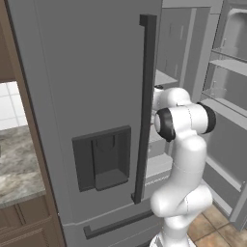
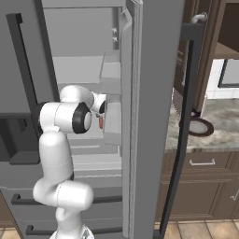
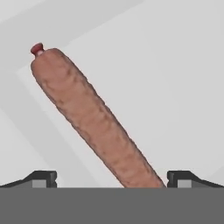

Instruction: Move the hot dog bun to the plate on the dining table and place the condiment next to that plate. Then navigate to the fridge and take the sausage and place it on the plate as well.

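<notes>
The sausage, a slim reddish-brown cylinder with a small red tip, lies slantwise on a pale shelf inside the fridge. My gripper is open just above it, one fingertip on each side of its near end, neither touching it. In the right base view the hand reaches into the open fridge compartment, and a bit of the sausage shows below it. The fridge's left door with the dispenser panel is shut. The right door stands swung open.
The open door's inner shelves stand close to the right of the arm. Its long dark handle faces a marble wall counter bearing a dark round dish. Another counter lies left of the fridge.
</notes>
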Controlling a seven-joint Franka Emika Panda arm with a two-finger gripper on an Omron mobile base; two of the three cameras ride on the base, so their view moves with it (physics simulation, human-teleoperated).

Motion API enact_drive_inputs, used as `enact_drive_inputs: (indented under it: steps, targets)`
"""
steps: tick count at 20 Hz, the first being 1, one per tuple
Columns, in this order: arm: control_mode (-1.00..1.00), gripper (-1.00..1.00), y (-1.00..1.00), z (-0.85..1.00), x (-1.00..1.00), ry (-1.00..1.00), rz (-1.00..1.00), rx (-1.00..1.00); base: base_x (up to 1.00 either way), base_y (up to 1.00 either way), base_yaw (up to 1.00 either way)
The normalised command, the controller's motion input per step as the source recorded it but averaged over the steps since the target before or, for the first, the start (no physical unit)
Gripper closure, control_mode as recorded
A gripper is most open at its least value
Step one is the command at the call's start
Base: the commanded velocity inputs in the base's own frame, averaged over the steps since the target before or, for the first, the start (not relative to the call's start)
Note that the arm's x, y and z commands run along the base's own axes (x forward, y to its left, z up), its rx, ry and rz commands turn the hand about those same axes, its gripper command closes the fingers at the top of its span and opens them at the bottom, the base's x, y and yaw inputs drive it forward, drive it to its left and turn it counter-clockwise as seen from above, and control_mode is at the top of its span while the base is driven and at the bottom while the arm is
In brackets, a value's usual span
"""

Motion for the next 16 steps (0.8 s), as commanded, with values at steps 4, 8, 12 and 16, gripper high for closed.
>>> enact_drive_inputs:
  steps: [4,8,12,16]
  targets:
    - [-1.00,-1.00,0.02,-0.44,-0.40,0.00,0.08,0.00,0.00,0.00,0.00]
    - [-1.00,-1.00,0.00,-0.52,-0.45,0.00,0.10,0.00,0.00,0.00,0.00]
    - [-1.00,1.00,0.03,-0.91,-0.22,0.11,0.11,0.00,0.00,0.00,0.00]
    - [-1.00,1.00,0.09,-1.00,-0.21,0.14,0.11,0.00,0.00,0.00,0.00]
